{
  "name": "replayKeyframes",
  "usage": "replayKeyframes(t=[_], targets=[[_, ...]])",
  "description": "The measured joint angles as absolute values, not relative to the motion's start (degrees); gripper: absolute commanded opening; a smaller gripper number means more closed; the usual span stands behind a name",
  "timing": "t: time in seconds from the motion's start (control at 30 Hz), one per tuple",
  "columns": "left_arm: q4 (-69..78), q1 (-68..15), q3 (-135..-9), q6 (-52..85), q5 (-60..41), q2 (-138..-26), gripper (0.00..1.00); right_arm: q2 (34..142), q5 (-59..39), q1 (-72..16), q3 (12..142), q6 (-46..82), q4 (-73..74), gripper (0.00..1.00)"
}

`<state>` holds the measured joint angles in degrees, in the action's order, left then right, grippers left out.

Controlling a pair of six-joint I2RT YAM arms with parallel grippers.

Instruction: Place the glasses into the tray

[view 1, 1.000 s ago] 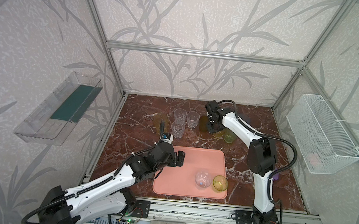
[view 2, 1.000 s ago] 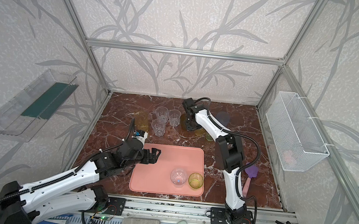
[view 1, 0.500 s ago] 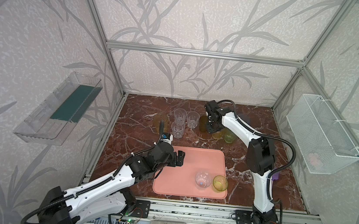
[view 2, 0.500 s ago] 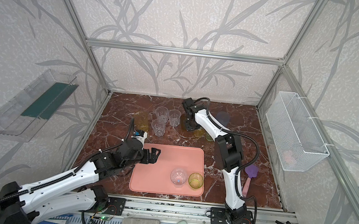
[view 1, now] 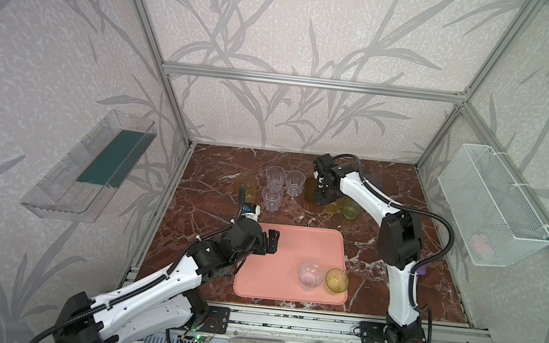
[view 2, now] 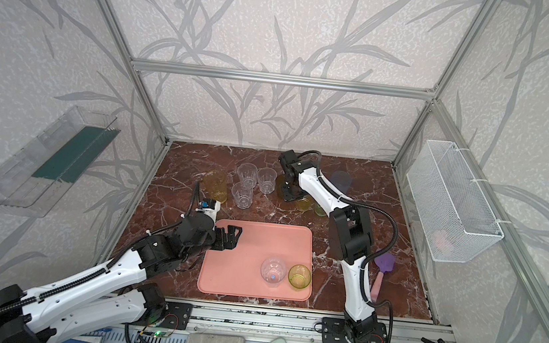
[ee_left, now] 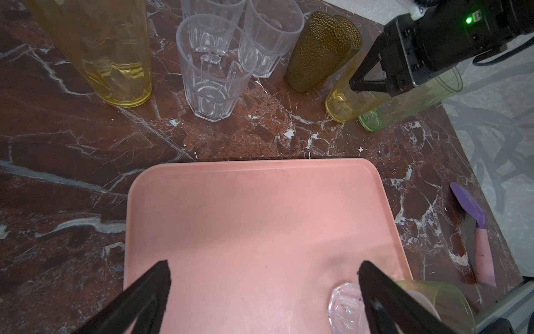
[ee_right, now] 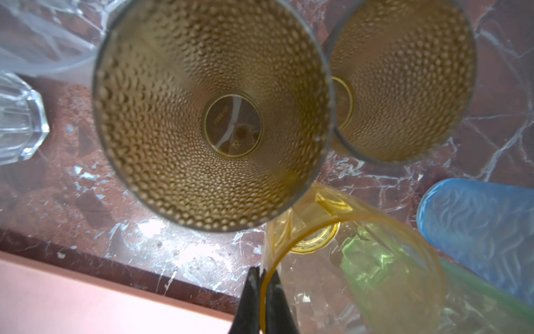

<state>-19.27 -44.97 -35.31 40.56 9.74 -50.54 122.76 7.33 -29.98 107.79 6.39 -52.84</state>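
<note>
While the orange glass (ee_left: 344, 104) is pinched at its rim by the right gripper (ee_right: 261, 284), it should be raised straight, clear of the amber glass (ee_right: 213, 115) leftward.

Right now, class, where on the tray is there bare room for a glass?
Bare: the tray from the open left pincer across its far edge and middle. Crowded: its near right corner, where a clear glass and yellow-green glass sit.

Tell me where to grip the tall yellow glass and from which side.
Probably the rim of the tall yellow glass, from above, one jaw inside: it stands upright, mouth open. Keep to the side away from the clear glasses beside it.
</note>
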Motion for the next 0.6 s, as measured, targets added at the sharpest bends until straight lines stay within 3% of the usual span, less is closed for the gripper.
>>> replayKeyframes(t=[0.6], targets=[[-21.5, -44.8, -35.0, 40.7, 9.7, -46.2, 0.99, 109.1, 0.3, -32.0, 100.7, 8.4, -52.5, 0.00]])
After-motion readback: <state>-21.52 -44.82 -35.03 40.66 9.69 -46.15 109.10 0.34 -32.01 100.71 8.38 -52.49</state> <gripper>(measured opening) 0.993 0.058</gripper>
